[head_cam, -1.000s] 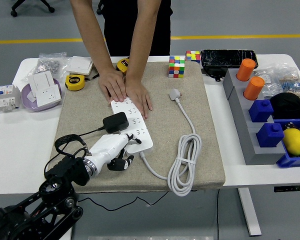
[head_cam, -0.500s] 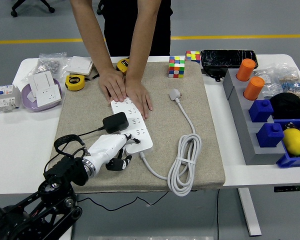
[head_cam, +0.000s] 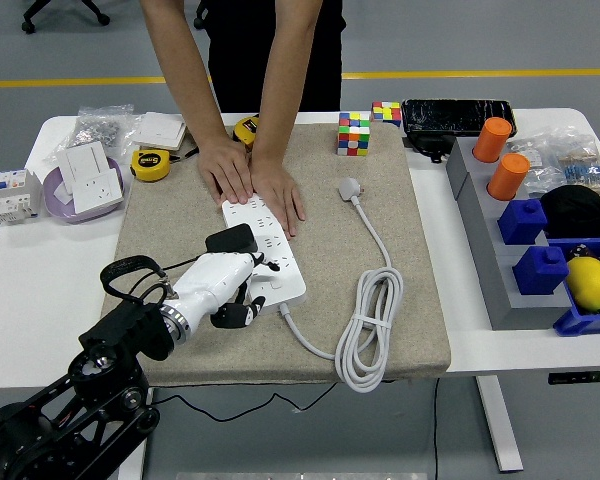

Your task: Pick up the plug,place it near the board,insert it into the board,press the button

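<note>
A white power strip (head_cam: pixel 277 252) lies on the beige mat (head_cam: pixel 400 230). A black plug (head_cam: pixel 230 238) sits in it near the middle, and its black cable (head_cam: pixel 128 270) loops off to the left. My left hand (head_cam: pixel 242 292), white with black fingers, lies over the strip's near end just below the plug. Its fingers are curled and hold nothing. A person at the far side presses both hands (head_cam: pixel 252 178) flat on the strip's far end. The right arm is out of view.
The strip's own white cable (head_cam: pixel 370 325) lies coiled on the mat, with its plug (head_cam: pixel 351 188) loose. Rubik's cubes (head_cam: pixel 353 133) stand at the back. A grey rack (head_cam: pixel 477 232) with orange and blue blocks stands on the right. A tape measure (head_cam: pixel 151 164) and a purple bowl (head_cam: pixel 52 200) are on the left.
My left hand has moved forward and up, still over the strip's near end, and now partly covers the plug's lower edge. The person's hands have stayed put.
</note>
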